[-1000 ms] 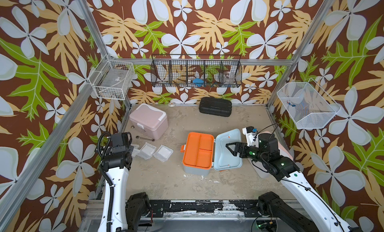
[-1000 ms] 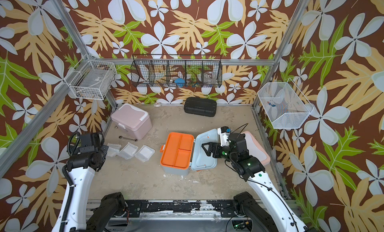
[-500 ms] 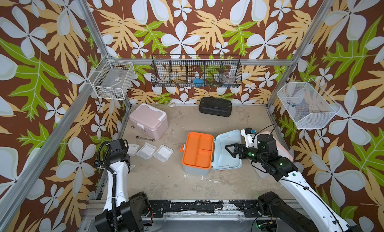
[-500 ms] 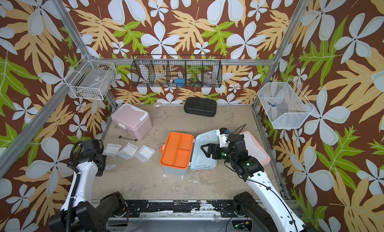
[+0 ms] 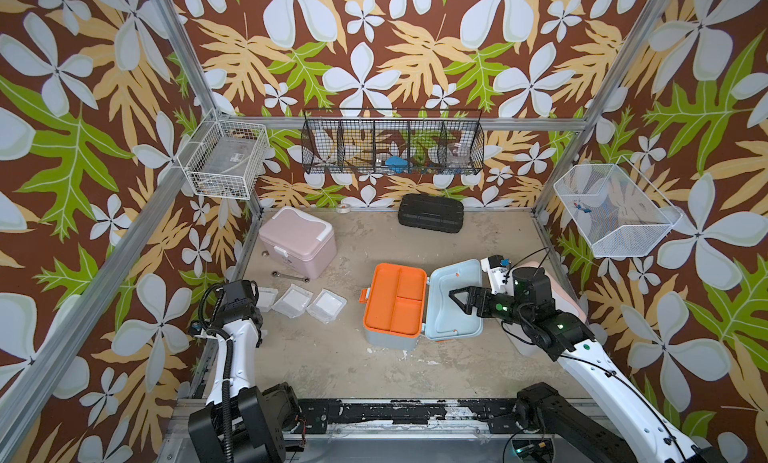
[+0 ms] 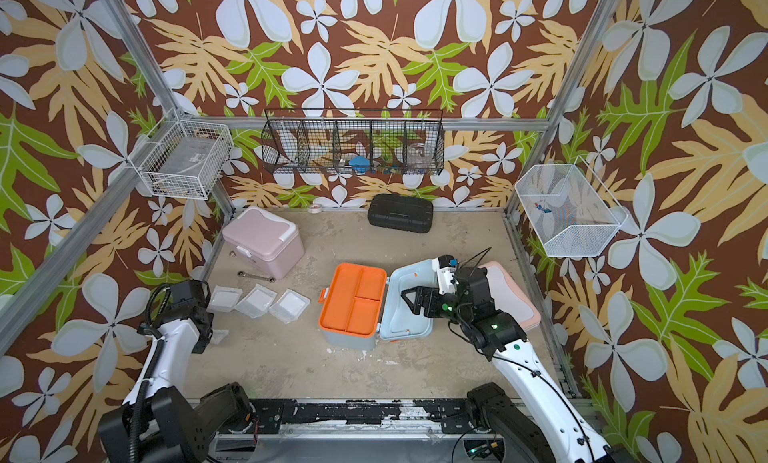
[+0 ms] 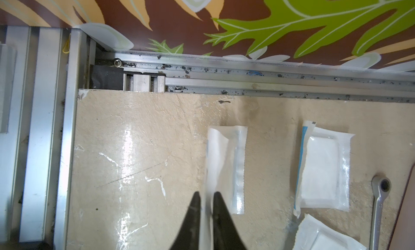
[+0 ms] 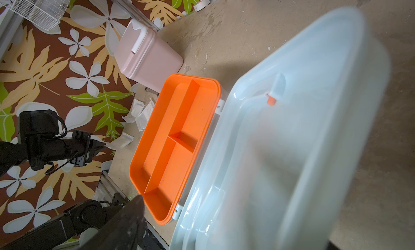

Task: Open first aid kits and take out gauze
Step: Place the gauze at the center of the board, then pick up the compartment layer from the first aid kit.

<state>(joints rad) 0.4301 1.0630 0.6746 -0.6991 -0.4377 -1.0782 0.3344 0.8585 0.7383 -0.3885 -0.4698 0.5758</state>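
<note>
The light blue first aid kit (image 5: 395, 301) stands open mid-floor, its orange tray empty and its lid (image 5: 449, 332) laid out to the right. My right gripper (image 5: 459, 302) hovers open over that lid; the right wrist view shows only one finger (image 8: 130, 217). The pink kit (image 5: 297, 240) is closed at the back left. The white kit (image 5: 569, 299) sits under my right arm. Three gauze packets (image 5: 266, 297) (image 5: 293, 301) (image 5: 326, 305) lie in a row. My left gripper (image 7: 205, 194) is slightly open, with the blurred edge of another gauze packet (image 7: 226, 165) between its fingers.
A black ribbed case (image 5: 430, 213) and a tape roll (image 5: 344, 208) lie at the back wall. A wrench (image 5: 289, 277) lies in front of the pink kit. Wire baskets hang on the left, back and right walls. An aluminium rail (image 7: 247, 80) borders the floor beside my left gripper.
My left wrist has drawn a little toward the front edge at the left wall. The right gripper has kept still over the blue lid and stayed open.
</note>
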